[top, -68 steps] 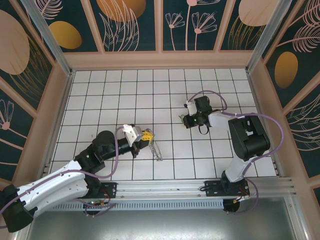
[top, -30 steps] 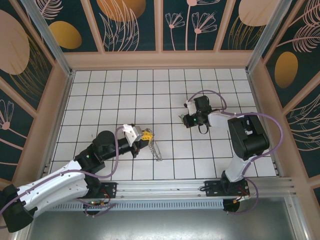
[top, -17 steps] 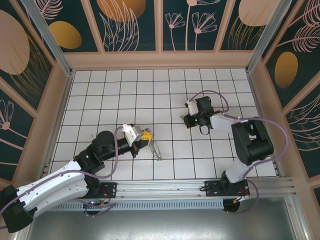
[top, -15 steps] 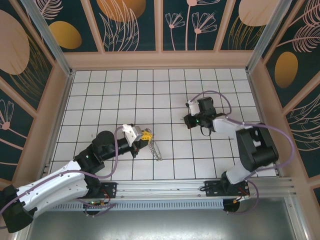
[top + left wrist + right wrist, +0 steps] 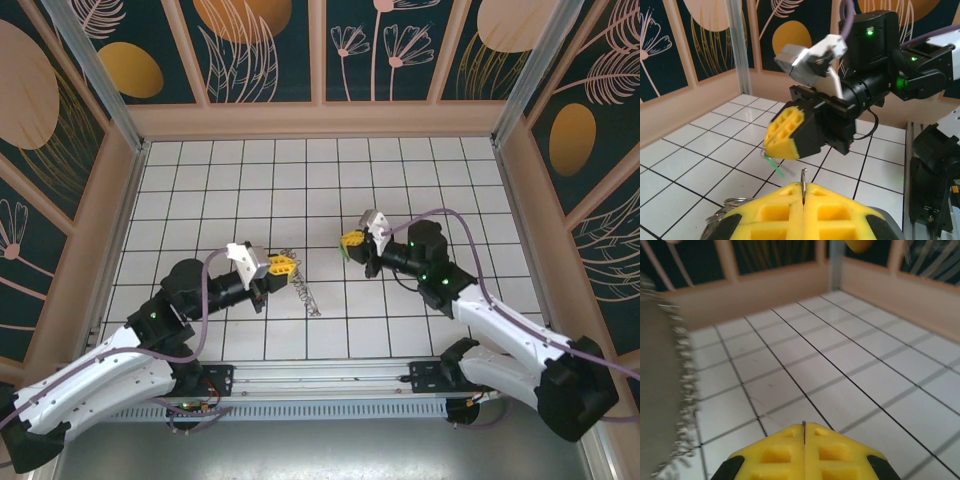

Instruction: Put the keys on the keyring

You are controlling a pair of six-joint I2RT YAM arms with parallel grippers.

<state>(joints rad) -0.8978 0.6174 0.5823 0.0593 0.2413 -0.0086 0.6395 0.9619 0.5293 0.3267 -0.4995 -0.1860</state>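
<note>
The left jaws are sitting closed, their yellow pads [image 5: 832, 214] pressing together on a thin wire loop of the keyring [image 5: 804, 176]. More of its coils are showing just below and to the left of the pads in the left wrist view. From above, the rest of the keyring [image 5: 305, 293] is trailing as a bumpy chain from those pads toward the near edge of the white tiled bench [image 5: 200, 200]. I cannot tell whether its end is touching the tiles.

The right jaws are also closed, and the small green key [image 5: 774, 165] is sticking out beneath their yellow pads [image 5: 787, 131]. In the overhead view the key [image 5: 344, 250] is showing as a green speck at the tip of the right arm [image 5: 510, 335], near the middle of the bench. The two sets of pads are facing each other, near but apart, with the left arm [image 5: 100, 370] reaching in from the near left corner. In the right wrist view a blurred grey shape with a ragged edge is filling the left side.
</note>
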